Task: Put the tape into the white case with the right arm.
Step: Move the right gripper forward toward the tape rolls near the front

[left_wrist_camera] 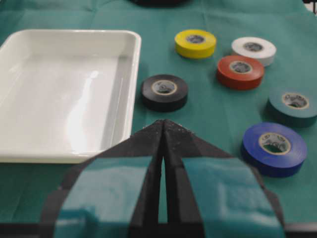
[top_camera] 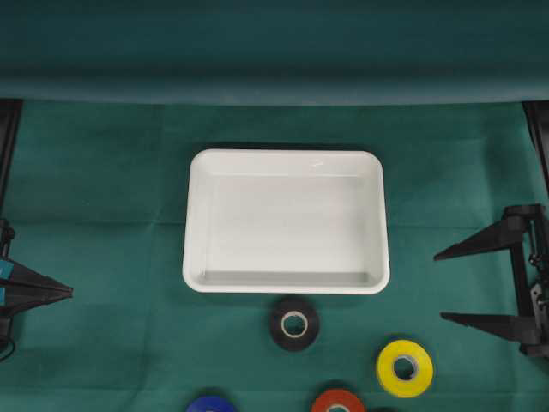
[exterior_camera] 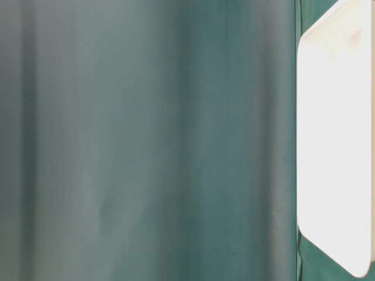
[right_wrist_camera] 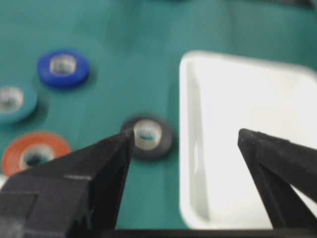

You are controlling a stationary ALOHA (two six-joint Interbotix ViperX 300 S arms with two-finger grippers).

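The right gripper stands with its two long black fingers spread wide and nothing between them, off to the right of the white case and well apart from it. That wide stance fits a gripper readied to straddle a roll of tape, so I judge the task to be at its very start, with no tape yet taken up. In the right wrist view the tips frame the nearest roll, the black tape, which lies flat on the green cloth just beside the case's near long rim, close but apart from it. Lying flat with its core upward, it offers its outer wall to a pinch from above.

The case holds nothing; its shiny floor is bare. Farther from the case than the black roll lie the yellow tape, the red tape and the blue tape; the left wrist view adds a white tape and a teal tape.

The left gripper, with teal patches, has its fingers pressed together on nothing, held at the left, away from the case, leaving the work to the other arm.
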